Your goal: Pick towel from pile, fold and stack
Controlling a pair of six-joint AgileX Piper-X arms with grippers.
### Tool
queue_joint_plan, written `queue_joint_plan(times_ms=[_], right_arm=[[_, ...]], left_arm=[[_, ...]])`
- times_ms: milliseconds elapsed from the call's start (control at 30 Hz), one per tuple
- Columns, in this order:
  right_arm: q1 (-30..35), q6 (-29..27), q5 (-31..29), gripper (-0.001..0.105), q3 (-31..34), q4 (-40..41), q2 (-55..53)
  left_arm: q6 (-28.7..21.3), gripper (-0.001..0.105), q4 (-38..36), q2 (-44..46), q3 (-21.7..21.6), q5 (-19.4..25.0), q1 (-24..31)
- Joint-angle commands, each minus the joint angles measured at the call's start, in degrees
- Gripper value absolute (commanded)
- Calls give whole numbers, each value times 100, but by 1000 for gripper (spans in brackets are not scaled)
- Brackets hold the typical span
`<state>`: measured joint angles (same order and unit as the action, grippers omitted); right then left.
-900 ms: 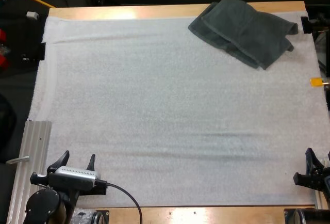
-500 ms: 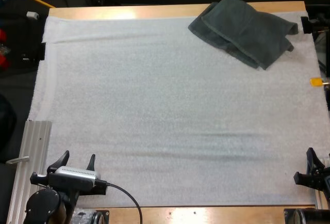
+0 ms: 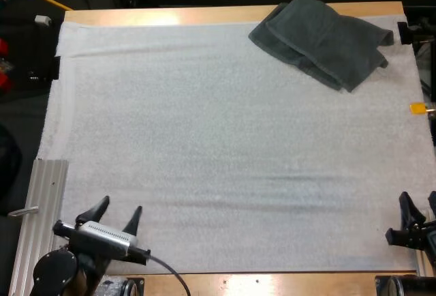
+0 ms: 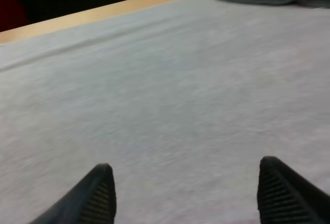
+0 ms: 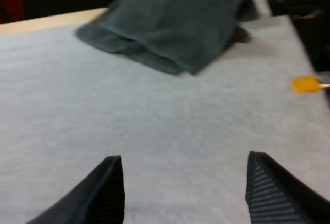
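no fold yet: crumpled towel [image 3: 320,37] is sitting upper right, left gripper [image 3: 119,207] and right gripper [image 3: 417,204] are hovering at the bottom, fingers spread, empty.

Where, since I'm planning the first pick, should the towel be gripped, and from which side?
Probably the near corner of the towel, from the near side with the open right pincer: its layered edges jut onto bare mat, facing that arm.

Light wooden worktop [image 3: 204,15], bare edge showing along far and near sides. White textured mat [image 3: 225,146] covers most of it; ribbed silver metal rail [image 3: 42,207] beside its near-left corner.
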<state>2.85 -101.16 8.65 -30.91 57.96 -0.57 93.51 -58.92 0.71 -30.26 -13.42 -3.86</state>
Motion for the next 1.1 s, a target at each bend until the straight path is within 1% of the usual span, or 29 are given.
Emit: queue_joint_plan(times_ms=[0,100,167,267,333,433,500,667,833,967,1067], right_arm=[[33,-12,307,51,-57,-75,-212],[33,-12,867,51,-75,-75,-212],[33,-12,1093,51,-95,-75,-212],[33,-12,1160,51,-144,-115,-199],[33,32,1178,54,-183,-252,-112],[33,173,1183,65,-267,-641,154],[33,334,1183,68,-352,-874,449],[33,475,1183,68,-577,-1163,1309],[33,701,1183,67,-849,-1538,2384],[33,1139,1156,67,-1071,-1938,3240],[33,1480,880,67,-1316,-2230,3877]], left_arm=[[15,57,135,454,-49,-360,-15],[98,57,309,266,-124,-957,-15],[125,57,404,141,-181,-1202,-15],[178,57,579,-44,-242,-1545,-58],[178,57,706,-163,-246,-1680,-124],[178,57,863,-335,-246,-1731,-274],[178,57,942,-460,-246,-1739,-409],[178,58,1066,-706,-246,-1847,-720],[153,69,1247,-854,-246,-1846,-889],[153,69,1367,-866,-246,-1846,-895],[153,69,1387,-866,-246,-1846,-895]])
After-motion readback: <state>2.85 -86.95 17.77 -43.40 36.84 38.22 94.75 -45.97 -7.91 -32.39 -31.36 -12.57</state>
